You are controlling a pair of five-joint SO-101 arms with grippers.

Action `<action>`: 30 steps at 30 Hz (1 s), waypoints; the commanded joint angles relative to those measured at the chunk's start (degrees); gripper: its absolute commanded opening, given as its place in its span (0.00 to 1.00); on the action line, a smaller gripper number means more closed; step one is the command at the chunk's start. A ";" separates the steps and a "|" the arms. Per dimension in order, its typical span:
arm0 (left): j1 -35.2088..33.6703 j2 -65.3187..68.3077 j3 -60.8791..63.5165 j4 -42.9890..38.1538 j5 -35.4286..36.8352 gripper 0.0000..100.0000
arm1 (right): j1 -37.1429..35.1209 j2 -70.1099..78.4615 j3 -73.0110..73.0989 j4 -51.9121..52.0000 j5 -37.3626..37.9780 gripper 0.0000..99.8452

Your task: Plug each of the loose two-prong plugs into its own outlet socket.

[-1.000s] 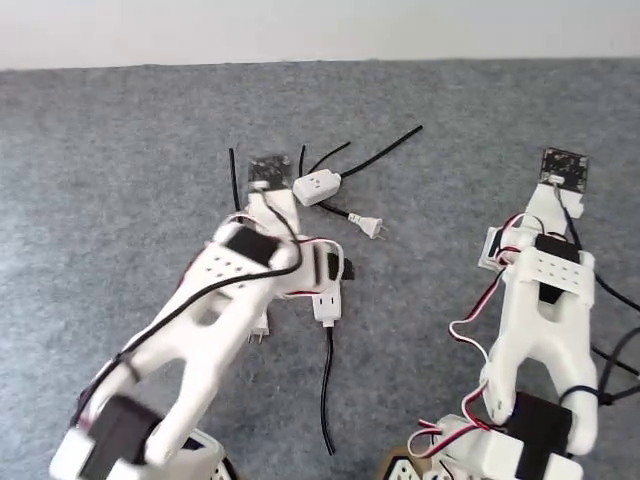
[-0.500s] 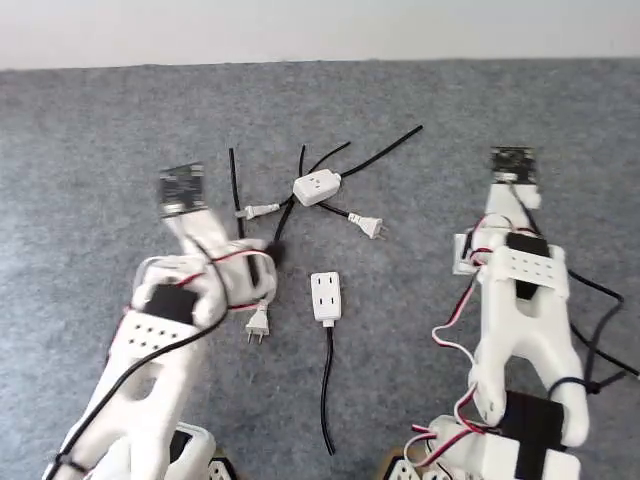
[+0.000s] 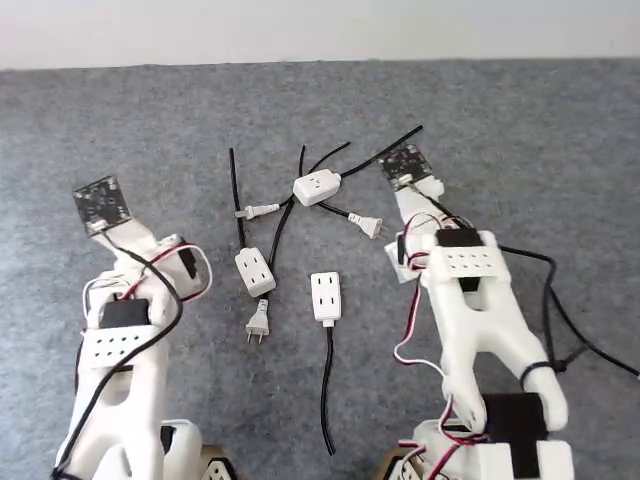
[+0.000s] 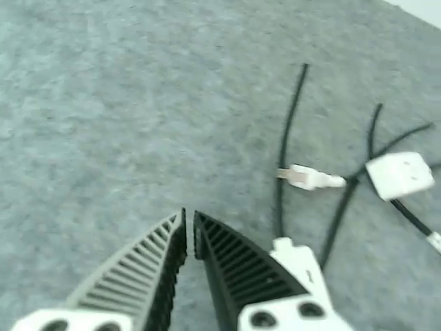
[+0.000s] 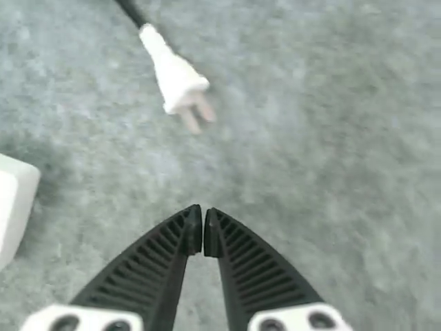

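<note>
High view: three plugs (image 3: 370, 226) lie loose on bench (image 3: 500, 120) among three sockets (image 3: 326, 296), none mated. I log left fingers (image 4: 138, 269) and right fingers (image 5: 151, 262) closed, empty. Plugs likely light, rigid: grasp moulded body, not cord.

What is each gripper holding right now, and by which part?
Nothing. The left gripper and the right gripper are both shut, with nothing between their fingers. The white plug near the right gripper lies loose on the carpet, untouched.
</note>
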 commanded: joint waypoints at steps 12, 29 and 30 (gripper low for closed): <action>-10.55 33.05 -20.44 -4.40 -0.53 0.02 | -5.32 18.51 -23.82 -0.57 4.31 0.01; -10.90 34.99 -22.99 -2.46 -0.53 0.02 | -6.37 29.23 -33.49 -4.53 6.59 0.01; -10.90 34.99 -22.99 -2.46 -0.53 0.02 | -5.76 30.20 -34.81 -4.26 6.59 0.01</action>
